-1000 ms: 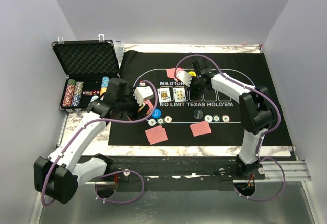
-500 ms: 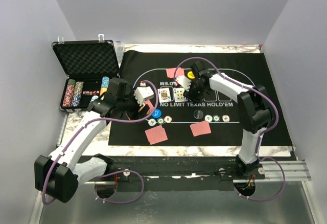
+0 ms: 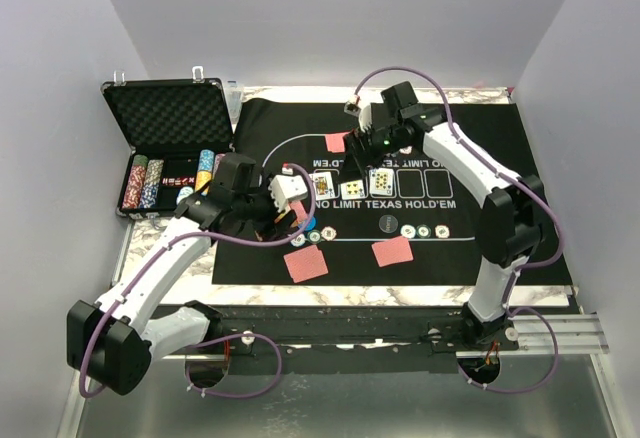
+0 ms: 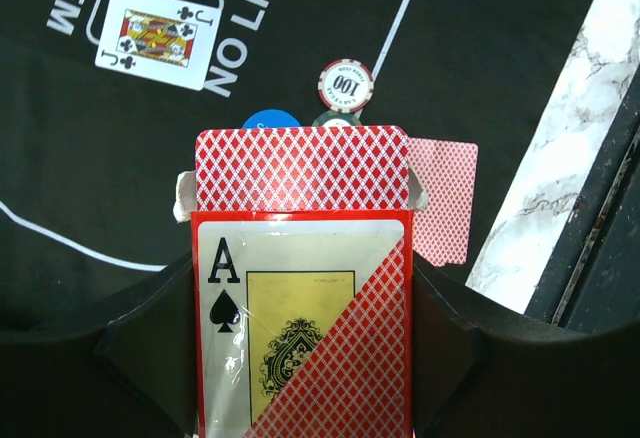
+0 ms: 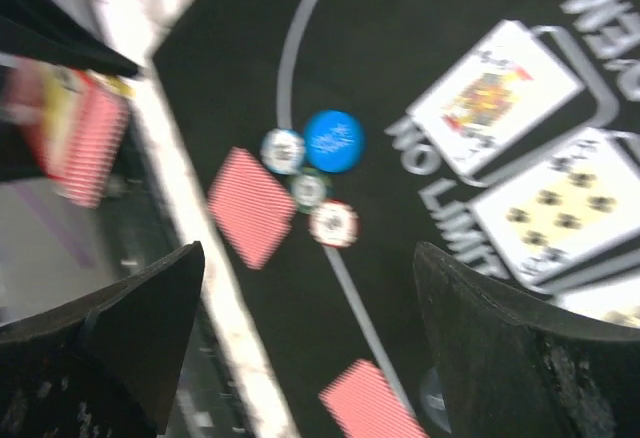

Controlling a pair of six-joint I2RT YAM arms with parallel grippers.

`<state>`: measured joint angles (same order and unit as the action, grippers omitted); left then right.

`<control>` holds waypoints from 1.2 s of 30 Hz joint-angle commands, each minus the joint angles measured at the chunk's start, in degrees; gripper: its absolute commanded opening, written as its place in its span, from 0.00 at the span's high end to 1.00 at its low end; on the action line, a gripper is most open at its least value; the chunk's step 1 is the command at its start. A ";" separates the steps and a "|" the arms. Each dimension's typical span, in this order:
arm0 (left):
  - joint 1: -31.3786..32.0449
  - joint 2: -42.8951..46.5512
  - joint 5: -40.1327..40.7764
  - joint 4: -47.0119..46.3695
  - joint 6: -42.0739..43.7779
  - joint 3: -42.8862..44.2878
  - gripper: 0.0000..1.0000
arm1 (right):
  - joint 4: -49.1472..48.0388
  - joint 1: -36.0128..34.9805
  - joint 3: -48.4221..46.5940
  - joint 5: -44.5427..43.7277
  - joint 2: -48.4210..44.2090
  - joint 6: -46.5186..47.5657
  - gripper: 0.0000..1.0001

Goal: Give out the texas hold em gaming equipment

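Felt mat [image 3: 480, 158], mid-deal by my read: left gripper [image 3: 283, 198] clamped on the card box [image 4: 300, 308] above its near-left side. Three face-up cards [image 3: 350, 186] sit in the board row. Right gripper [image 5: 305, 298] gapes empty and likely must draw the next card.

Robot lab booth, plain grey partition walls [image 3: 330, 18], aluminium mounting rail [image 3: 560, 330]

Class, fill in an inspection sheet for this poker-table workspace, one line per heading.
Surface: black felt mat on a marble-look table.
Job's things: three face-up cards, red-backed cards, chips and a blue disc on the mat.
Clutter: nothing seen.
Hands: left hand shut on the card box; right hand open, empty.
Cables: purple cables loop along both arms.
Surroundings: open case at left holding chip stacks; plain walls.
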<state>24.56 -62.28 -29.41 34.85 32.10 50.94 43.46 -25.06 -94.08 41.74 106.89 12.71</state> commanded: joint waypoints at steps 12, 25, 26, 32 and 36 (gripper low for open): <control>4.77 -1.44 -0.83 -1.50 2.98 4.67 1.00 | -20.33 -8.42 10.11 20.19 -1.44 -34.50 0.06; 5.15 -0.15 0.10 -1.63 2.36 3.72 1.00 | -17.58 -9.84 11.87 18.94 -0.75 -31.76 0.46; 5.17 0.01 0.20 -1.72 2.36 3.54 1.00 | -17.74 -9.66 12.51 19.14 -1.03 -31.94 0.49; 5.15 0.78 0.75 -1.80 2.51 2.69 1.00 | -16.05 -8.11 14.06 19.35 -2.83 -31.01 0.60; 5.15 1.00 0.70 -1.82 2.44 2.32 1.00 | -13.72 -7.50 13.43 18.24 -4.59 -28.16 0.57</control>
<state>29.50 -63.46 -28.62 35.73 33.95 53.47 26.02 -33.30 -80.82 60.95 105.56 -19.18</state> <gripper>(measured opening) 0.667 0.403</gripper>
